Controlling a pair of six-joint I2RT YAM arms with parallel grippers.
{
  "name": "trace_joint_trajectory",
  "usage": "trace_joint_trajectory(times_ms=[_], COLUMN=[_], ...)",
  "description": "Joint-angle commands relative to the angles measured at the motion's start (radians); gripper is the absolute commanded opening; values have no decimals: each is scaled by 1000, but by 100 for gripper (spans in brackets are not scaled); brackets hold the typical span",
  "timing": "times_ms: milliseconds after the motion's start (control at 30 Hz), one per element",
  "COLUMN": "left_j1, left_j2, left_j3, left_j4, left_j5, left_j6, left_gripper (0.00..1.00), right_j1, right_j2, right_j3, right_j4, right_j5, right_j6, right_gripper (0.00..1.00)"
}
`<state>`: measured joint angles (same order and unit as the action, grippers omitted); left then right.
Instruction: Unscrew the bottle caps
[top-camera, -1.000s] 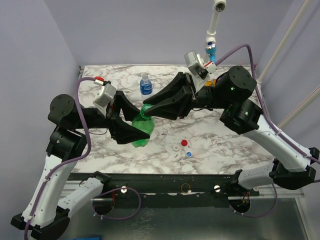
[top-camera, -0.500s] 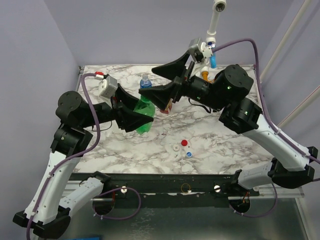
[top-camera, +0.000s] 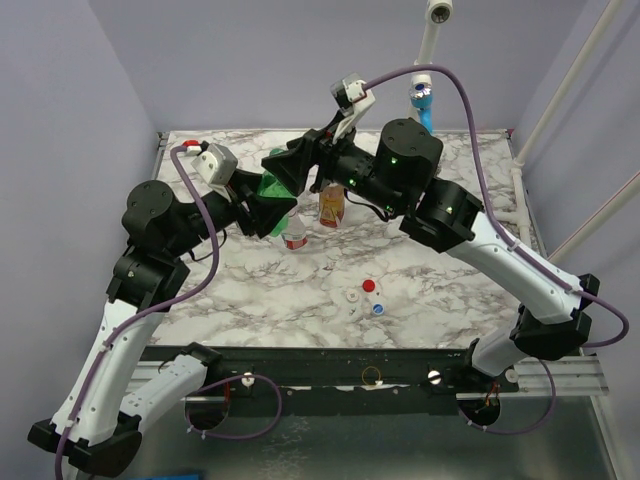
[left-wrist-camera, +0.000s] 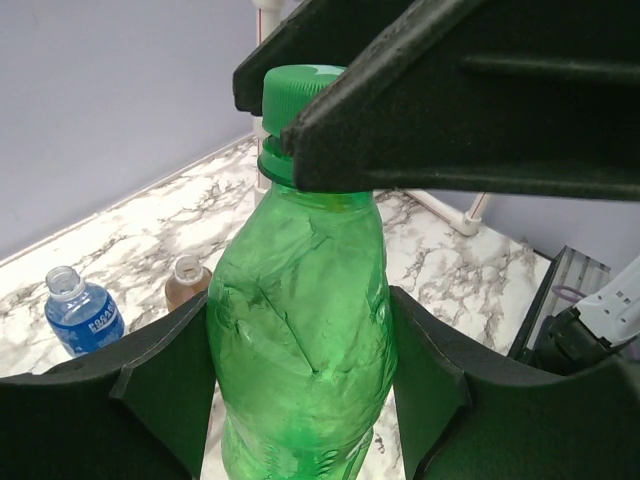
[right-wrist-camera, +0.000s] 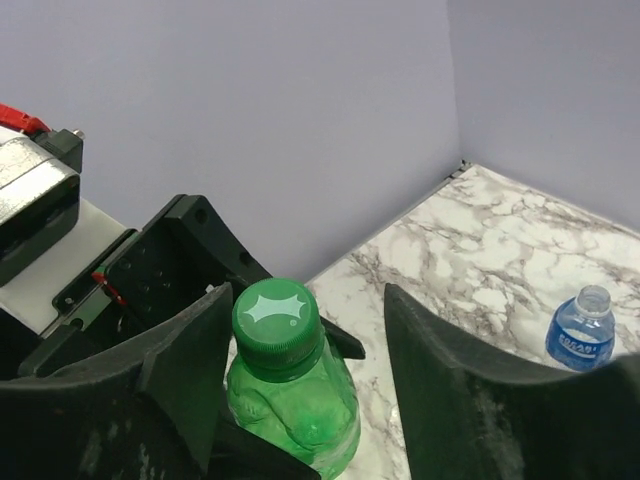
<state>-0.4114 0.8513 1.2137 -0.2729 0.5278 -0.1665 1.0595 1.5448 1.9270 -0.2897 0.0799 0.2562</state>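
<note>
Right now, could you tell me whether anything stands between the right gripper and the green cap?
Nothing visible does. The green cap sits directly between the open jaws of the right gripper, with a bare gap on one side. The left gripper clamps the green bottle lower down, around its body, clear of the cap.

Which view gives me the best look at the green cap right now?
Right wrist: it looks down on the green cap, its whole top clear. Left wrist shows only its side, partly behind a black finger. In the top view the right arm partly hides it.
</note>
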Motion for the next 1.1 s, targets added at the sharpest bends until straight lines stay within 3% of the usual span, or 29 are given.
trace_joint_trajectory(times_ms=[0, 367, 467, 533, 700, 800, 933, 1067], left_j1=[5, 4, 4, 4, 5, 5, 4, 5], left_j2=[-9, -6, -9, -11, 11, 27, 23, 11], left_j3=[-11, -10, -5, 2, 45, 64, 59, 40], left_j4=[3, 3, 2, 3, 9, 15, 18, 15], left_j5=[-42, 3, 76, 182, 553, 707, 707, 581], left_j6=[25, 10, -24, -58, -232, -315, -308, -247], left_gripper=[0, 0, 0, 0, 0, 0, 0, 0], right_j1=[7, 7, 7, 5, 4, 4, 4, 4], right_j2=[2, 16, -13, -51, -167, -191, -204, -196], right_j3=[27, 23, 3, -33, -143, -150, -176, -170], right_j4=[17, 25, 41, 74, 164, 165, 163, 114], right_j5=[31, -19, -93, -222, -647, -765, -761, -525], right_j6=[6, 11, -19, -61, -121, -114, -112, -118], right_gripper=[58, 21, 13, 9, 8, 4, 4, 16])
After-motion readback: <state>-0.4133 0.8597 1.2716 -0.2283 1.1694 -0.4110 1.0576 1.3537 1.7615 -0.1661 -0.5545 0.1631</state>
